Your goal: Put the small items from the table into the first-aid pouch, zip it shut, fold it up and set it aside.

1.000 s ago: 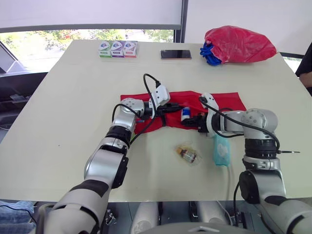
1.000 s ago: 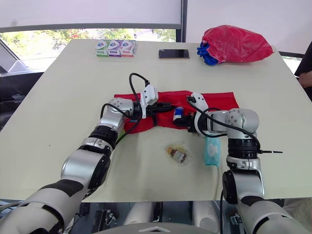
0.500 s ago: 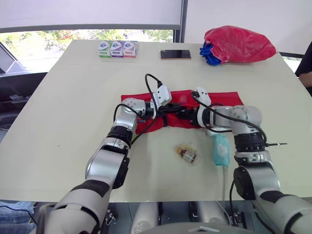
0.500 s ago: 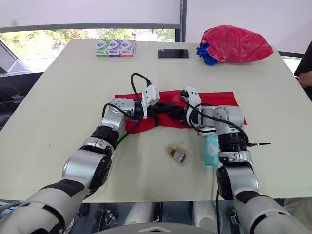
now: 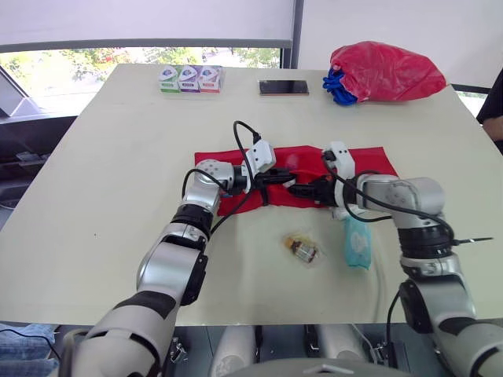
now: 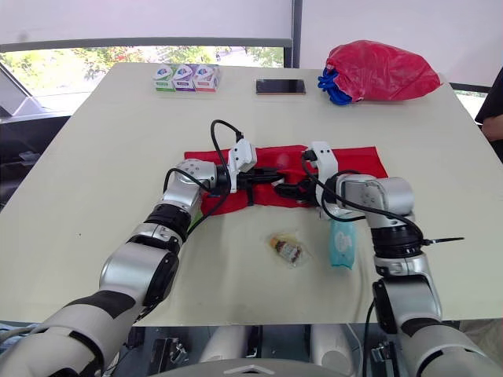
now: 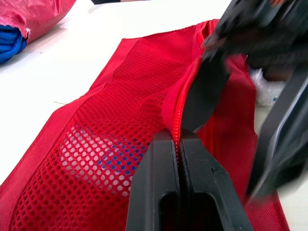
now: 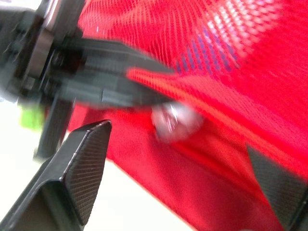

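Observation:
The red first-aid pouch (image 5: 357, 161) lies flat at the table's middle. My left gripper (image 7: 180, 137) is shut on the pouch's zipper edge (image 7: 175, 108), holding it lifted. My right gripper (image 5: 305, 188) stands open just right of that opening, with nothing between its fingers (image 8: 86, 159). A blue and white item (image 7: 103, 154) shows through the pouch's mesh. In front of the pouch lie a clear packet with a small brown item (image 5: 302, 250) and a teal wipes pack (image 5: 357, 242), the pack close under my right forearm.
A red plastic bag with something blue (image 5: 385, 72) sits at the back right. A phone (image 5: 284, 87) and three small boxes (image 5: 189, 79) lie along the far edge. A person's dark sleeve (image 5: 493, 102) is at the right edge. A white cable (image 5: 369, 279) runs by my right arm.
My right gripper carried the small white and blue bottle left to the pouch's opening, opened and let it go, then drew back a little to the right. The left gripper kept its hold.

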{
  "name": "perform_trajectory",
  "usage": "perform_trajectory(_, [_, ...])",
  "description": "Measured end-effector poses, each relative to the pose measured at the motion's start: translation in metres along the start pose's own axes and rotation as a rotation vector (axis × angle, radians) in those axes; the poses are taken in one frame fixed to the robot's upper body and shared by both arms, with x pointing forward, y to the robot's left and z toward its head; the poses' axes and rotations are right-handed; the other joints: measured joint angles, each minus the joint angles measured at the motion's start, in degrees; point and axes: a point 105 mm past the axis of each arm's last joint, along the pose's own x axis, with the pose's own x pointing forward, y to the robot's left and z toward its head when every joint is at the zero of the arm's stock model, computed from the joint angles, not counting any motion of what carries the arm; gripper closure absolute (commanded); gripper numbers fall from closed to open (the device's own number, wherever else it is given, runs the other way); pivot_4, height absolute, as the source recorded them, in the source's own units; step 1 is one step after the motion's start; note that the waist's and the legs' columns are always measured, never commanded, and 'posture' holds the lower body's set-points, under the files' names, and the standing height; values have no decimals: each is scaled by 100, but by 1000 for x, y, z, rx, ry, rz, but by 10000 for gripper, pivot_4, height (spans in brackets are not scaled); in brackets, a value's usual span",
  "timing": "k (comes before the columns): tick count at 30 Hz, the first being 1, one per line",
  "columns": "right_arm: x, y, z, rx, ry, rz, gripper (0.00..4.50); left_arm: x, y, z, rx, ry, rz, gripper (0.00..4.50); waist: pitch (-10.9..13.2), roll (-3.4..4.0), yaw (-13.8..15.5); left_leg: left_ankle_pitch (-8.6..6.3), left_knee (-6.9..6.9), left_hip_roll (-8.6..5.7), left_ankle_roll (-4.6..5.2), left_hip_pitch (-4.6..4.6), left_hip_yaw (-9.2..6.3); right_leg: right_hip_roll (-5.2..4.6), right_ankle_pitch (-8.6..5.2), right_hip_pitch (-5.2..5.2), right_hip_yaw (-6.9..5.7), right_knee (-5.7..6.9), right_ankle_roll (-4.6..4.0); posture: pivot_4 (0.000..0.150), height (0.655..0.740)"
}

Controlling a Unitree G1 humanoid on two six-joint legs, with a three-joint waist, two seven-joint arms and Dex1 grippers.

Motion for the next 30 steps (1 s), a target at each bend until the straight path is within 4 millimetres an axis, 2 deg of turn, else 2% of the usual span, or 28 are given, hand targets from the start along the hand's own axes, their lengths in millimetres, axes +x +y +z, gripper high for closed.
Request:
perform_trajectory(3, [-10,1,-3,-58,12,-1,2754,0,0,0,0,1,0,45000,0,0,-4,0,0,0,0,1,-1,1,0,0,-1,2,0,1500,7400])
perform_trajectory(5, [-12,4,-2,-84,2,5,9092,0,0,0,0,0,0,45000,0,0,-5,0,1,0,0,2,-1,1,0,0,-1,4,0,1500,7400])
perform_trajectory(9, [-5,15,-8,-120,-2,37,27582,1,0,0,-1,-1,-1,45000,0,-1,-1,0,1,0,0,1,-1,1,0,0,-1,2,0,1500,7400])
perform_trajectory(10, [-4,16,-9,-121,0,41,30703,1,0,0,-1,-1,-1,45000,0,-1,-1,0,2,0,0,1,0,1,0,0,-1,2,0,1500,7400])
perform_trajectory(11, [0,19,-10,-135,3,47,36429,1,-1,0,-1,-1,-2,45000,0,-1,-1,0,1,-1,0,1,-1,1,0,0,-1,2,0,1500,7400])
perform_trajectory(12, [4,22,-11,-149,4,51,38210,1,-1,0,-1,-2,-3,45000,0,0,-1,0,1,0,0,1,0,1,0,0,-1,2,0,1500,7400])
perform_trajectory(13, [7,22,-12,-159,3,49,44433,1,-1,0,-1,-2,-3,45000,-1,-1,0,0,2,-1,0,1,-1,1,0,0,-2,2,0,1500,7400])
perform_trajectory(17, [25,16,-16,-178,-3,15,44804,2,-1,0,-1,-2,-5,45000,0,-1,2,1,4,-2,0,1,-1,1,0,1,-2,3,0,1500,7400])
perform_trajectory(24, [54,3,-4,-222,-157,-76,44804,2,-2,0,0,1,-9,45000,0,0,-5,2,4,-2,-3,2,-1,2,0,0,-2,3,0,1500,7400])
perform_trajectory(30, [55,-2,1,-260,-211,-95,44804,2,-1,2,11,-3,-9,45000,0,0,-1,7,3,-3,-11,1,-1,1,0,0,-1,1,0,1500,7400])
